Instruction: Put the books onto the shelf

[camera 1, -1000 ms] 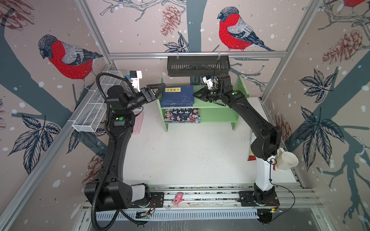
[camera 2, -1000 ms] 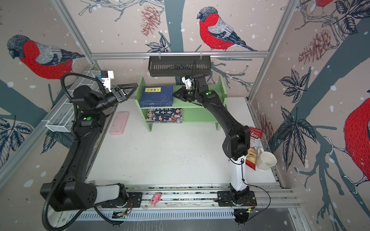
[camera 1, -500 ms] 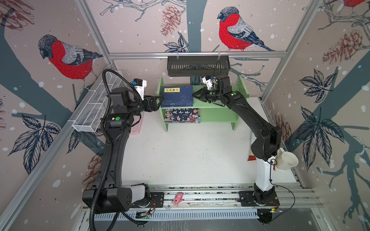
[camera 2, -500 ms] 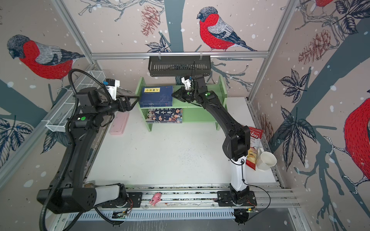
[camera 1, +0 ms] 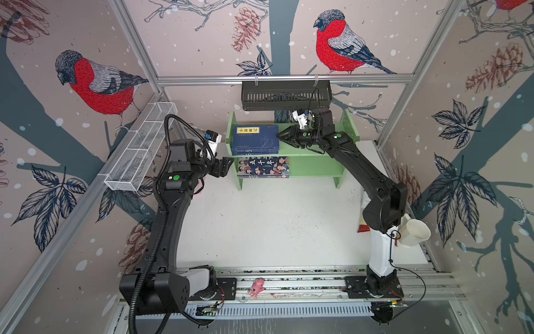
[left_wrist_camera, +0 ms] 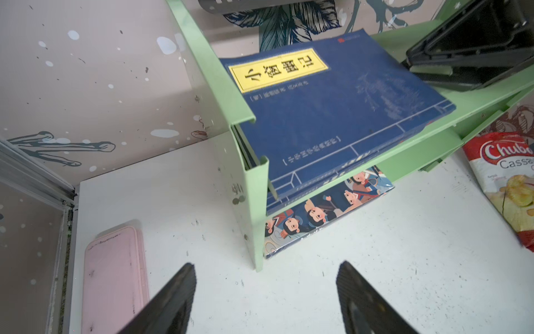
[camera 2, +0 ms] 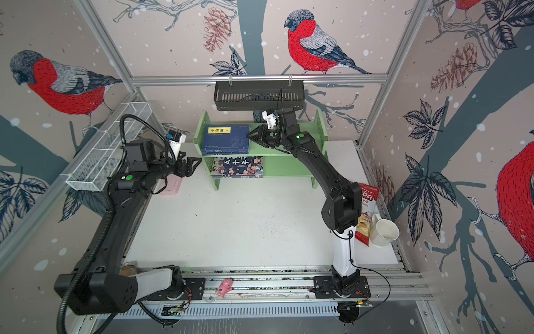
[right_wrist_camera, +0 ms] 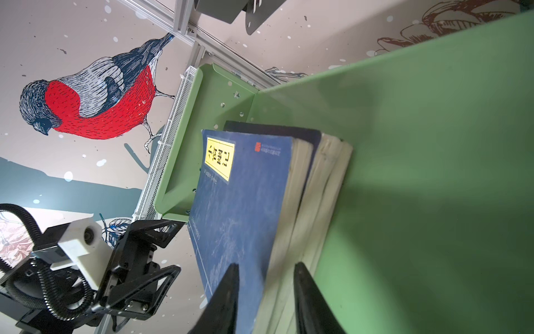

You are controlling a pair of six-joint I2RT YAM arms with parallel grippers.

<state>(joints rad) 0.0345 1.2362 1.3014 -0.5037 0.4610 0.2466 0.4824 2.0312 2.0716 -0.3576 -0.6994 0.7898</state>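
Observation:
The light green shelf (camera 1: 313,167) (camera 2: 289,169) stands at the back of the table. A stack of navy books (camera 1: 255,140) (camera 2: 225,138) lies flat on its upper tier, the top one with a yellow label. The cartoon-cover book (camera 1: 263,167) (camera 2: 237,167) lies on the lower tier. My right gripper (camera 1: 281,136) (right_wrist_camera: 267,264) is at the stack's right edge, jaws slightly apart astride the top navy book (right_wrist_camera: 239,202). My left gripper (camera 1: 226,167) (left_wrist_camera: 266,264) hangs open and empty over the table beside the shelf's left panel (left_wrist_camera: 248,185).
A black slotted basket (camera 1: 286,95) hangs just above the shelf. A white wire tray (camera 1: 141,147) runs along the left wall. A pink case (left_wrist_camera: 112,277) lies on the table left of the shelf. A chips bag (camera 2: 365,214) and white mug (camera 2: 384,232) sit at the right edge.
My left gripper has drawn back from the shelf's upper tier to lower down beside its left panel. The right gripper's jaws have come apart on the top navy book.

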